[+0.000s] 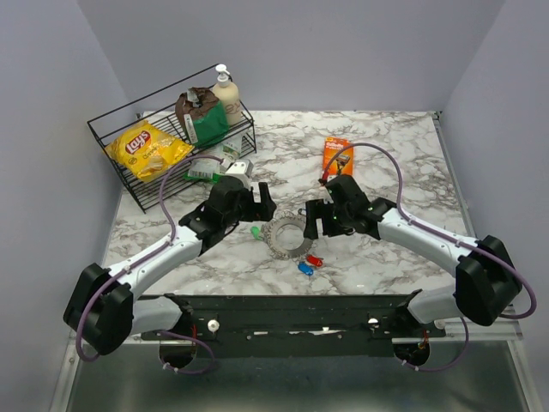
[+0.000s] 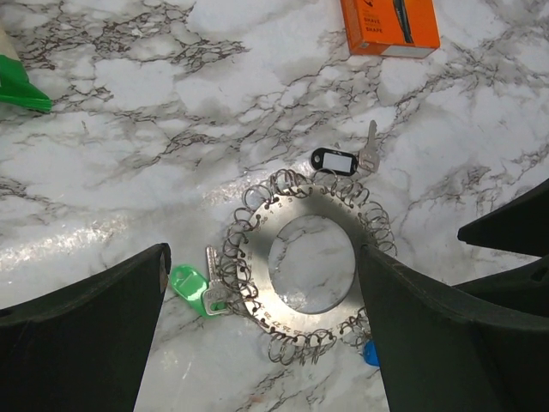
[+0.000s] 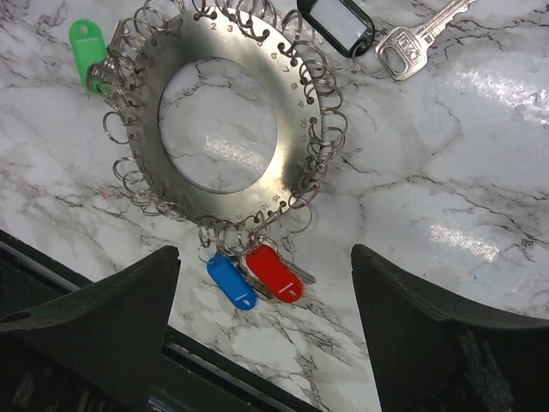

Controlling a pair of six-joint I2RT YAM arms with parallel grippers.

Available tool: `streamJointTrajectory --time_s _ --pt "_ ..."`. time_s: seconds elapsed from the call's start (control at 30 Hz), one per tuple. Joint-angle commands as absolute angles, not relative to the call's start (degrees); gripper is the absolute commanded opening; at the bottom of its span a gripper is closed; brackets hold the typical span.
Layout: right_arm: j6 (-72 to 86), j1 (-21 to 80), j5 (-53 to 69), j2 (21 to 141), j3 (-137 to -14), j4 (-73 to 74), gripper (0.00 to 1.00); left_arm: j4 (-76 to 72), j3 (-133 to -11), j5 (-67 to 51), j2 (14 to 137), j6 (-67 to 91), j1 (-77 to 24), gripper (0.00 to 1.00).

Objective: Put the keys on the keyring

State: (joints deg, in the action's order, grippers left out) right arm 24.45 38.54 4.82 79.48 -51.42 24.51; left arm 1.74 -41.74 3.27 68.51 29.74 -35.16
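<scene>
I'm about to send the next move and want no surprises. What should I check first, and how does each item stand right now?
1. Left claw open: ok.
2. Right claw open: ok.
3. Keyring lying flat, in view of both wrist cameras: ok.
4. Green key, red key and blue key all in sight at its rim: ok.
5. Those keys threaded on its small rings: cannot tell.
</scene>
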Motion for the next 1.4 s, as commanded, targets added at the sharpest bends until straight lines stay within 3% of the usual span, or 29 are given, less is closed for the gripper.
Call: streamJointTrajectory --time_s 0.0,0.83,1.37 --pt "24.52 38.32 6.06 80.33 -51.33 23.99 0.89 1.84 -45.17 0.7 71.19 28.92 -35.16 0.99" --pt "24.26 38.32 9.4 84.9 -51.85 22.67 0.86 7.2 -50.09 0.0 80.24 29.53 -35.16 0.98" --pt "24.61 38.41 13.71 86.39 -52.82 23.73 0.73 0.35 -45.62 -4.48 82.27 31.38 -38.75 0.95"
